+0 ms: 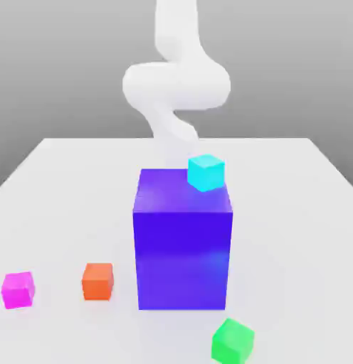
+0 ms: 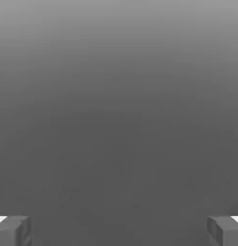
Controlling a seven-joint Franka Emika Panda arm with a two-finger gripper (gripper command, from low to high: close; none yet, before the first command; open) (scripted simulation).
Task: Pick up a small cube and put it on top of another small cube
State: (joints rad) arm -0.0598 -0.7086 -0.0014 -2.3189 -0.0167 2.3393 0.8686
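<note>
Four small cubes show in the exterior view. A cyan cube (image 1: 206, 172) sits at the far right corner of the top of a large blue-violet block (image 1: 182, 249); whether it rests on the block or just behind it I cannot tell. On the table in front lie a magenta cube (image 1: 18, 289), an orange cube (image 1: 97, 281) and a green cube (image 1: 232, 340). The white arm (image 1: 176, 85) curls down behind the big block. In the hand view my gripper (image 2: 119, 231) is open, its grey fingertips (image 2: 13, 230) set wide apart with nothing between them, facing a plain grey background.
The large blue-violet block stands mid-table as a tall obstacle between the arm and the front cubes. The white table (image 1: 58, 199) spreads to either side of it.
</note>
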